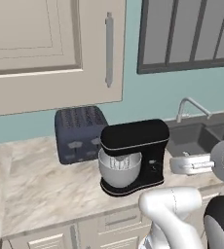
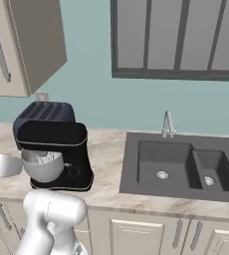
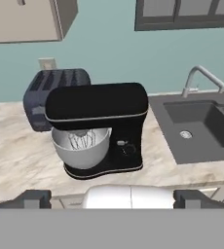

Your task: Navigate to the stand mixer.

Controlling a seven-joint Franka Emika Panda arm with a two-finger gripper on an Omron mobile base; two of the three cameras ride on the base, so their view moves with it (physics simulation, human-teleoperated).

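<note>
The stand mixer (image 3: pixel 99 127) stands on the marble countertop (image 3: pixel 16 160) directly ahead, just in front of the dark blue-grey toaster (image 3: pixel 48 95) and left of the sink (image 3: pixel 201 126); no readable writing shows on either. The fingers (image 3: pixel 112 198) hold nothing, set wide apart

The mixer (image 3: pixel 97 127) is glossy black with a silver bowl (image 3: pixel 81 145). Behind it, the toaster (image 1: pixel 79 133) is dark blue-grey. The countertop (image 1: pixel 41 180) is beige marble with pale veins, the sink (image 2: pixel 178 167) dark grey, the wall (image 2: pixel 91 60) teal, the cupboards (image 1: pixel 46 48) cream.
</note>
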